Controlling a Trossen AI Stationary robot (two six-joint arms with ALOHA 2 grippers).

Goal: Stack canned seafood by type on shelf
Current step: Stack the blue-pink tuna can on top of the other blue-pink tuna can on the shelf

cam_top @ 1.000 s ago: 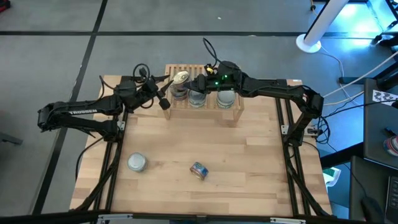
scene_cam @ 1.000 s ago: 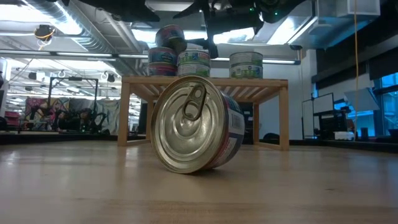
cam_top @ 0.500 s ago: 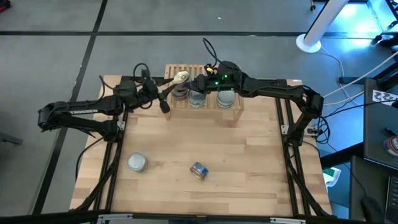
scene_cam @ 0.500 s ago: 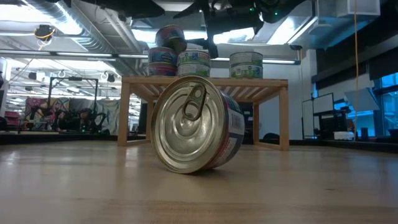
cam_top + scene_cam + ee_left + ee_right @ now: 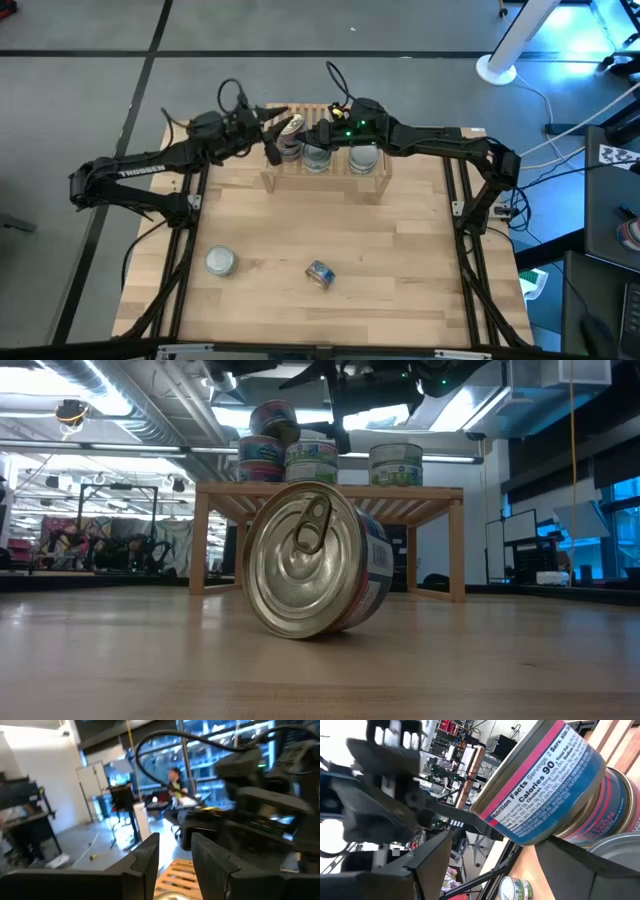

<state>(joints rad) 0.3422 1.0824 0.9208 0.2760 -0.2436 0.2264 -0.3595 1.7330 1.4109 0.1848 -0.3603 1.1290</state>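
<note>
The light-wood shelf (image 5: 325,175) (image 5: 330,495) stands at the table's far side with several tins on its slats. At its left end a blue-red tin (image 5: 291,126) (image 5: 272,415) (image 5: 540,780) with a gold lid tilts on another blue-red tin (image 5: 261,457) (image 5: 620,810). Teal-green tins (image 5: 312,460) (image 5: 396,464) stand to its right. My right gripper (image 5: 308,132) (image 5: 495,837) reaches in from the right and is part open, one fingertip against the tilted tin. My left gripper (image 5: 271,147) (image 5: 175,845), its fingers a narrow gap apart, hovers just left of that tin. My right gripper touches the tilted tin with one finger (image 5: 437,855) only, the other standing clear of it, coming level from the table's right. The tin leans with its base rim on the tin below. My left gripper is close beside the tilted tin; whether it touches it I cannot tell.
A silver-lidded tin (image 5: 220,262) stands upright on the near left of the table. A blue-red tin (image 5: 320,273) (image 5: 315,560) lies on its side near the middle. Bare wood lies between them and the shelf.
My left gripper has risen and moved from in front of the shelf's left end toward the far edge and the tilted tin, ending beside it. The tilted tin has kept its place.
</note>
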